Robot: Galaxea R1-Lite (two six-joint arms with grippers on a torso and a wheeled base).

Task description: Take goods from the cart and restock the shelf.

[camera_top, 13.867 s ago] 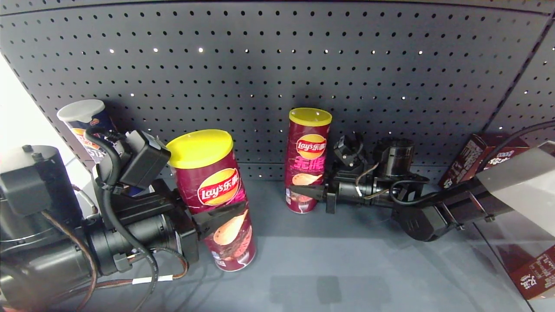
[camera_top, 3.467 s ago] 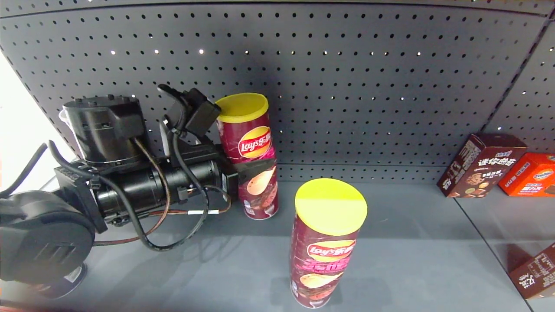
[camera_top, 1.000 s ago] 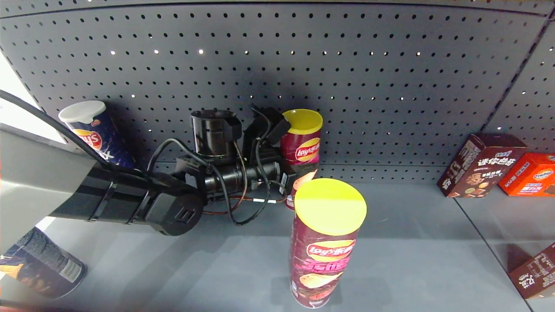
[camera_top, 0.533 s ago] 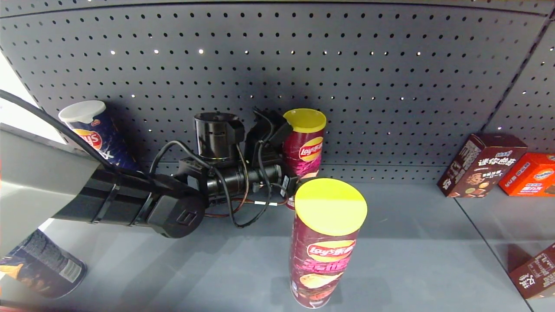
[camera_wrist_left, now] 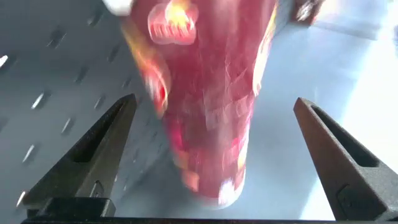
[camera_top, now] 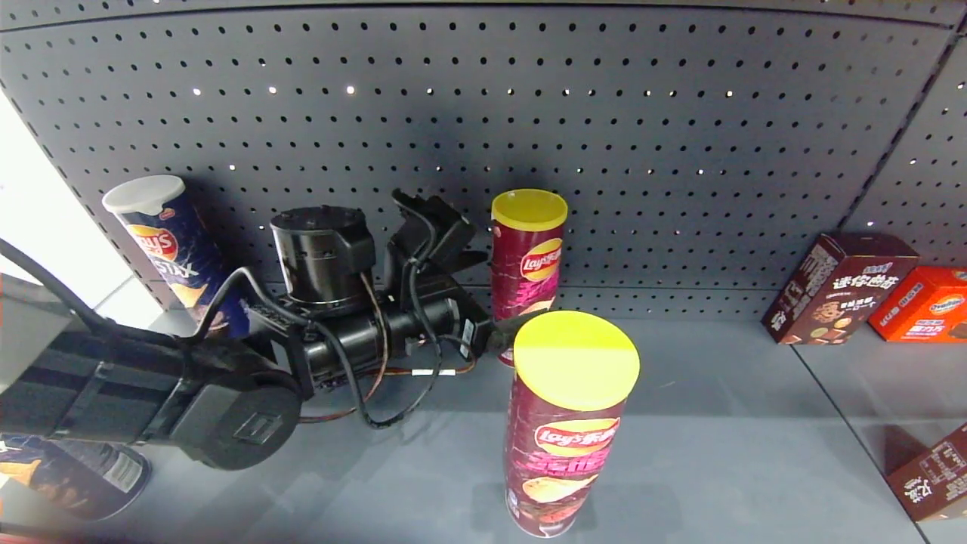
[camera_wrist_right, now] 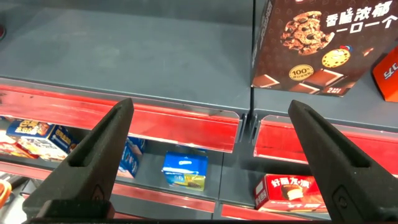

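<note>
Grey pegboard-backed shelf (camera_top: 718,453): maroon chip can (camera_top: 527,257) upright against the back wall, left gripper (camera_wrist_left: 214,102) straddling it, jaws spread, no contact. Second maroon can (camera_top: 566,446) nearer the front. Right gripper (camera_wrist_right: 211,104) spread, empty. Placement apparently complete; next, withdraw without tipping it.

Head view: 4 crisp cans (camera_top: 528,249) + 3 boxes (camera_top: 837,289).

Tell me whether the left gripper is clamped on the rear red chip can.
No, the left gripper is open, with a gap on each side of the rear red chip can.
</note>
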